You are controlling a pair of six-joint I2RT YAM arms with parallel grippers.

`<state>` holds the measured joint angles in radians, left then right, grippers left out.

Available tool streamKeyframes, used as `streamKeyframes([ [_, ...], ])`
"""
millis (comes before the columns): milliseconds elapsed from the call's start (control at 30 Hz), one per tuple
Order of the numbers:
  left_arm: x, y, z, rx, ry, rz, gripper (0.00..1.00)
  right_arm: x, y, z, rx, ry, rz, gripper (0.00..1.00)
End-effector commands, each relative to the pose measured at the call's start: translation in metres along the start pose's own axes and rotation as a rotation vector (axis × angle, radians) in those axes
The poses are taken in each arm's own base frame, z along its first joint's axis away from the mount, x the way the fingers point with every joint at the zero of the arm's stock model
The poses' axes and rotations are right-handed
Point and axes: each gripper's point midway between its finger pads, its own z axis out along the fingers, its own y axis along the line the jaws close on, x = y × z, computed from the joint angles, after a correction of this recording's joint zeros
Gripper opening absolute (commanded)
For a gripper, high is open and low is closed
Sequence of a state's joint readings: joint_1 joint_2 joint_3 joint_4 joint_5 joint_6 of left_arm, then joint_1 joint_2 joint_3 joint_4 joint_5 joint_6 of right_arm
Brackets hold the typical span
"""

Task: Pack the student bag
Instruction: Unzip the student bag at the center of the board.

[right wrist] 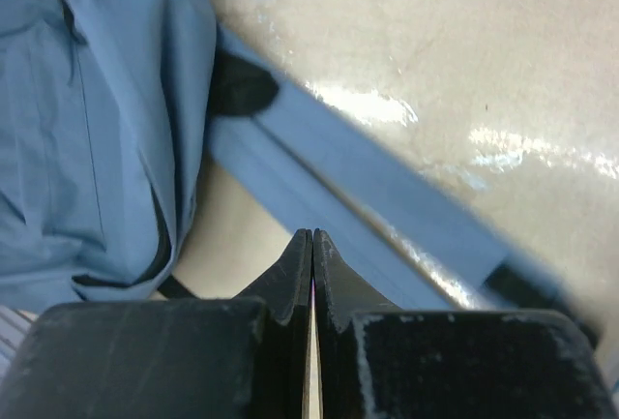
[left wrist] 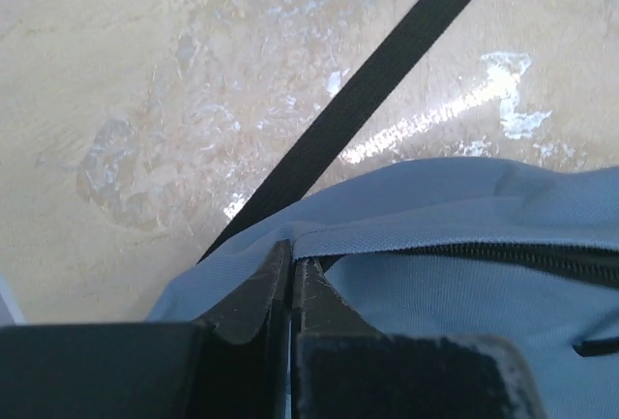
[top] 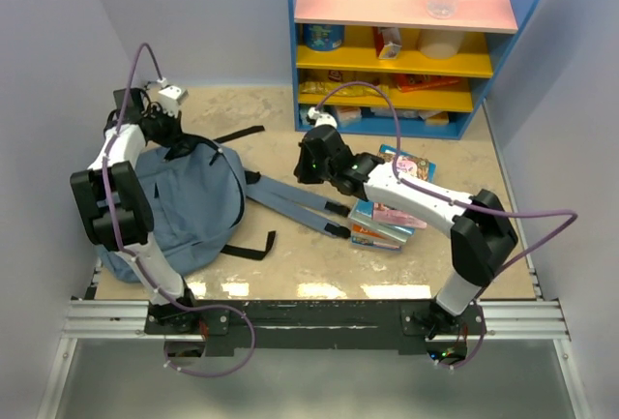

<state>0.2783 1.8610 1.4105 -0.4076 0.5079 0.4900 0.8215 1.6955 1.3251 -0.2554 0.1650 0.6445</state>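
The student bag (top: pixel 184 206) lies flat at the left of the surface (top: pixel 261 109), its shoulder straps (top: pixel 290 201) trailing toward the centre. At its upper edge the left hand (left wrist: pixel 290 254) is pressed together against the fabric beside the zipper; whether it pinches cloth I cannot tell. The right hand (right wrist: pixel 311 235), pressed together and empty, hangs over the straps. Colourful books (top: pixel 392 206) lie centre-right, with a shelf (top: pixel 387 42) at the upper right.

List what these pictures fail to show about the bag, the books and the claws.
- Student bag interior: every view shows only outer fabric.
- Left claw, left wrist view: shut at the bag's zip seam; the claw itself hides whether fabric is pinched.
- Books, top view: right arm covers most of them; titles too small to read.
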Motion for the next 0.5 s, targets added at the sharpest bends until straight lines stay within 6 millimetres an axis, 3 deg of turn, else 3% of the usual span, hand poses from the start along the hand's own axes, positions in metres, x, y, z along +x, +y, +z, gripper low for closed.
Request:
streamKeyframes([
  [0,-0.043,-0.036,0.0,0.121,-0.109,0.064,0.02,-0.005,0.011,-0.008,-0.05,-0.016,-0.007,0.0],
  [133,-0.042,-0.093,0.001,0.282,-0.118,0.106,0.0,-0.018,0.031,0.0,-0.119,-0.049,-0.017,0.0],
  [167,-0.036,-0.116,0.003,0.342,-0.09,0.119,0.0,-0.019,0.035,0.0,-0.13,-0.055,-0.028,0.04],
  [200,-0.035,-0.129,0.003,0.382,-0.091,0.135,0.0,-0.02,0.039,-0.001,-0.14,-0.065,-0.063,0.11],
  [233,-0.037,-0.141,0.002,0.409,-0.094,0.148,0.0,-0.024,0.045,-0.001,-0.154,-0.093,-0.09,0.29],
  [267,-0.035,-0.16,0.004,0.454,-0.088,0.161,0.0,-0.018,0.055,0.0,-0.175,-0.096,-0.138,0.34],
  [367,-0.039,-0.189,0.008,0.529,-0.089,0.191,0.0,-0.016,0.074,-0.002,-0.202,-0.149,-0.357,0.45],
  [467,-0.039,-0.193,0.016,0.537,-0.072,0.182,0.0,-0.019,0.085,-0.005,-0.218,-0.201,-0.538,0.49],
])
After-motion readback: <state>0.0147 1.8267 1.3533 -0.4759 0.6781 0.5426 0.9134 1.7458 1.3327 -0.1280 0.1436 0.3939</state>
